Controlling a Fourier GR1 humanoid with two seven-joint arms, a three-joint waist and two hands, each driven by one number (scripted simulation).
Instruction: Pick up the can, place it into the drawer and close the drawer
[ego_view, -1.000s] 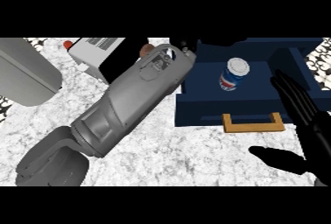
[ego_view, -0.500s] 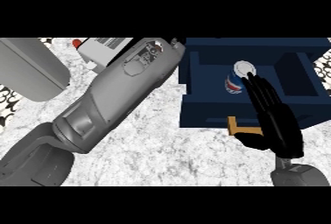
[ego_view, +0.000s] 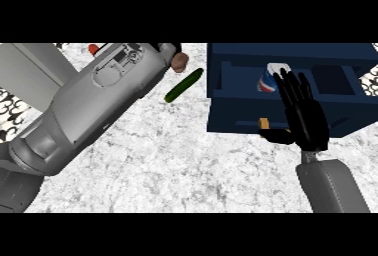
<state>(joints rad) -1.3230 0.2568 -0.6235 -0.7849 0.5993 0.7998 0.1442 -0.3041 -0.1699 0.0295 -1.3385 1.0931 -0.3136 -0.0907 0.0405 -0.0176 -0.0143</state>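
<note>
marbled white counter (ego_view: 184, 165) bears a navy drawer (ego_view: 229, 112); right hand (ego_view: 306, 117) lies open, fingers holding nothing.

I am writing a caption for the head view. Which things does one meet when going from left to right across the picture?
Grey box at the left edge → left forearm → cucumber → dark blue drawer → can → right hand.

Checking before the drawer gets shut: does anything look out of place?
Nothing stands out. The can stands upright inside the open drawer, right hand open beside it; a cucumber lies loose on the counter.
</note>
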